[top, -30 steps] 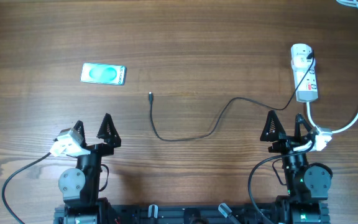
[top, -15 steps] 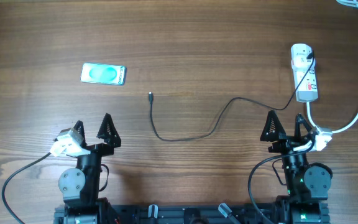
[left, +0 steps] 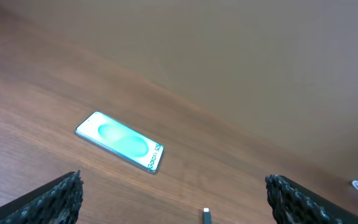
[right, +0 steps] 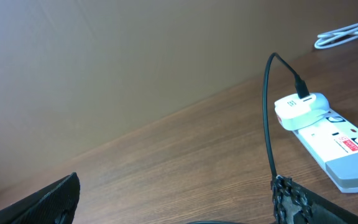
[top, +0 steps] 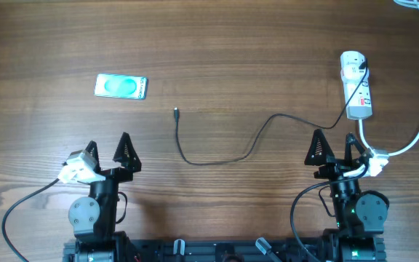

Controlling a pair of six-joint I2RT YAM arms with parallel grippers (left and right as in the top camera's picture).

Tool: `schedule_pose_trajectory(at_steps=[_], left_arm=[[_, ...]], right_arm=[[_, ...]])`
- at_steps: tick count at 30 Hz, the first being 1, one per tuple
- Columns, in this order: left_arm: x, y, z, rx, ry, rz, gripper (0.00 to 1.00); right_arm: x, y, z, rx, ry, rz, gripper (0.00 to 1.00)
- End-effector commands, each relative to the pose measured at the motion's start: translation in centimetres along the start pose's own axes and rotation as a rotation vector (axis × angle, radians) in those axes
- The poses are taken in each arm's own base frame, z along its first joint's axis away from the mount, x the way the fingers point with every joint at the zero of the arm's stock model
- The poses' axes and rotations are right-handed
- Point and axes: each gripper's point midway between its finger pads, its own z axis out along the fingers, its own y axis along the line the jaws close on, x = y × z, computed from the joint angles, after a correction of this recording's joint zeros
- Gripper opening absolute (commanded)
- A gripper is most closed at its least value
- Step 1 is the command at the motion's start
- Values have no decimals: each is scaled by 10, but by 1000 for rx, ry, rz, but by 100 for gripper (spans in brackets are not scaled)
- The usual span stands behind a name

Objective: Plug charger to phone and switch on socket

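As nothing has shifted | left gripper (top: 108, 143), right gripper (top: 333, 137): jaws apart, empty | charger tip (top: 176, 111) four o'clock of phone (top: 121, 86), unplugged | task unstarted.

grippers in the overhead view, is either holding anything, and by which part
Nothing is held. The left gripper and the right gripper are both open and empty; the charger lies loose, apart from both.

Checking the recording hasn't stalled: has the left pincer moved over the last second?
No. In the overhead view the left pincer stands just as far below the phone as before, open and holding nothing.
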Motion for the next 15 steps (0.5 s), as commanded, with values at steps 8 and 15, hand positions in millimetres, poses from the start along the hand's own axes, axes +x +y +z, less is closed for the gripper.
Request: schedule_pose_trajectory(at_steps=[8,15], left_arm=[[-6,-52,-4,258,70,11,100],[-38,-69,19,190,229,29,100]], right_arm=[[-2,1,-1,-5,-14,2,100],[-2,1,-1,-5,-14,2,100]])
